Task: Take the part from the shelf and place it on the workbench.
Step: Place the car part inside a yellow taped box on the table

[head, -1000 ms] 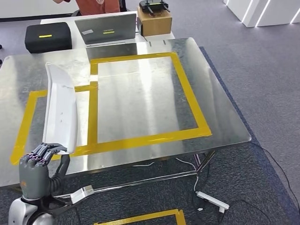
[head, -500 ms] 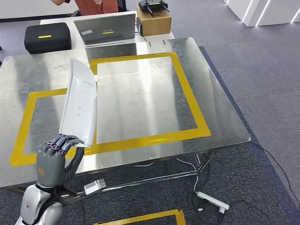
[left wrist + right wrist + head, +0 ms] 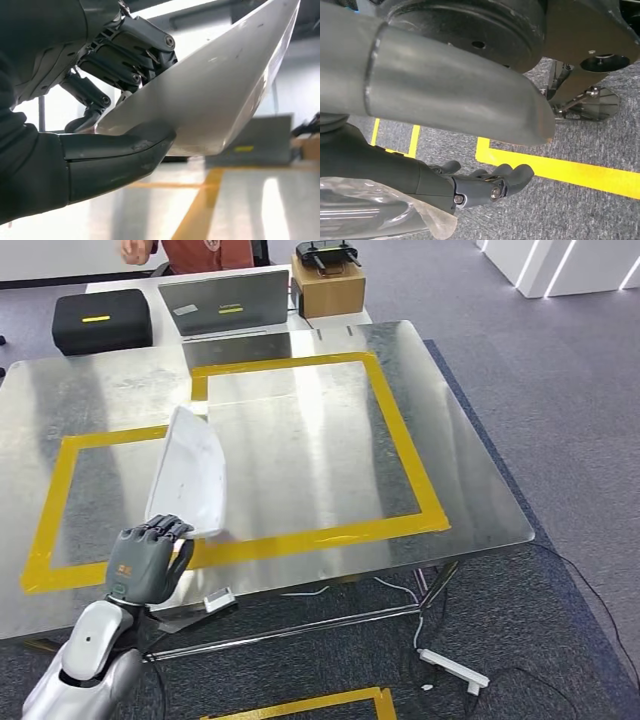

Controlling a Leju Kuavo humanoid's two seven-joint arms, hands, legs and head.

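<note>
The part [image 3: 189, 475] is a long white curved shell. My left hand [image 3: 147, 562] grips its near end at the front left edge of the steel workbench [image 3: 468, 480]. The part slants up and away over the bench, above the yellow tape between the two marked frames. In the left wrist view the thumb [image 3: 117, 157] lies under the part [image 3: 211, 95] and the dark fingers [image 3: 128, 55] press on its upper face. My right hand [image 3: 478, 187] hangs low over grey carpet with its fingers stretched out and nothing in them.
Yellow tape [image 3: 400, 430] marks a large square and a smaller frame on the bench. Behind it stand a black case [image 3: 102, 317], a laptop [image 3: 226, 300] and a cardboard box [image 3: 330, 285]; a person [image 3: 207, 252] is there. A power strip [image 3: 453, 668] lies on the floor.
My left hand has carried the part to the right and further over the bench. The part has tipped down from near upright to a lower slant.
</note>
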